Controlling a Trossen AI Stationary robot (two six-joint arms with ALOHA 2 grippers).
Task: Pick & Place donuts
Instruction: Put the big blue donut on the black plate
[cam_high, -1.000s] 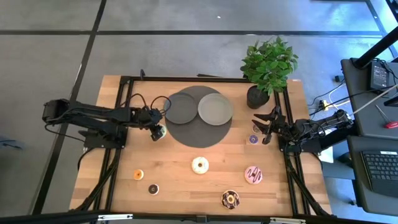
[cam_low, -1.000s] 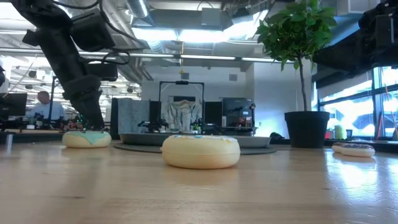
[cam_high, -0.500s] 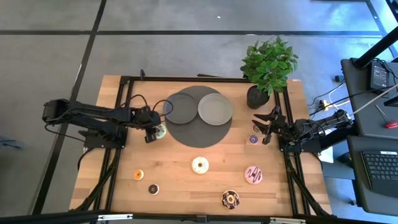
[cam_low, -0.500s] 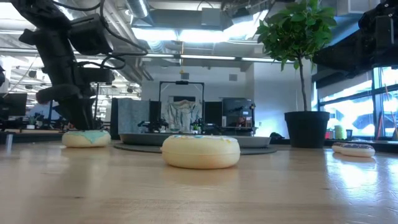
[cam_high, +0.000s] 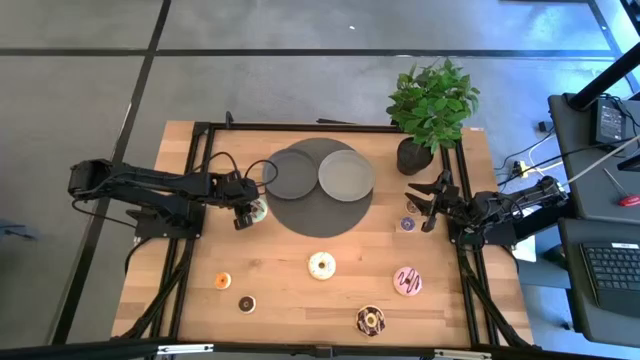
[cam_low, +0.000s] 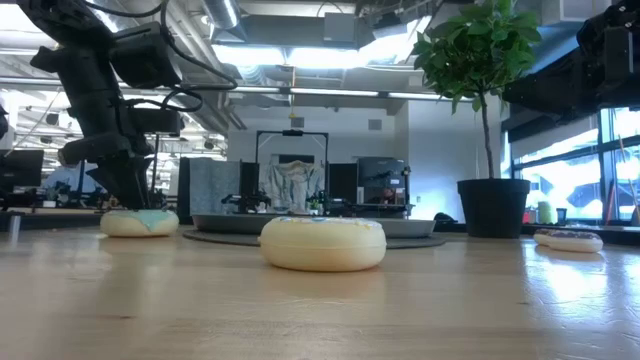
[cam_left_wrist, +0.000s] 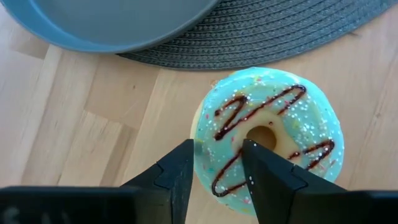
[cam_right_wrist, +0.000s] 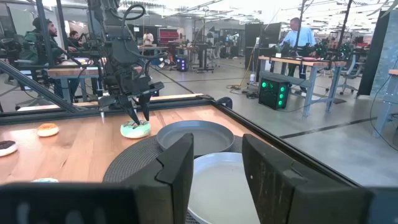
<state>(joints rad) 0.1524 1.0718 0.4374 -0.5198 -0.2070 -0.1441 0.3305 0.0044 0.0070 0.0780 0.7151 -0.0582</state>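
Observation:
A white-green donut with dark squiggles lies flat on the wood beside the round dark mat, on its left. My left gripper points steeply down on it, closing on one side of the ring. On the near half of the table lie the cream donut, pink donut, chocolate donut, orange donut and dark brown donut. A tiny purple donut lies by my right gripper, which waits open and level at the right edge. My left gripper is closing on one side of the donut's ring. One finger is against the outer rim and the other is at the edge of the hole. The fingers come from above, slanting down. The donut lies flat on the table.
Two grey plates sit side by side on the mat's far part. A potted plant stands at the far right corner. Bare wood lies between the mat and the near donuts. People and desks show in the room beyond.
My left gripper has stayed over the white-green donut and has rolled about its own pointing line and tipped a little. The donut has kept its place on the table. My right arm has kept still.

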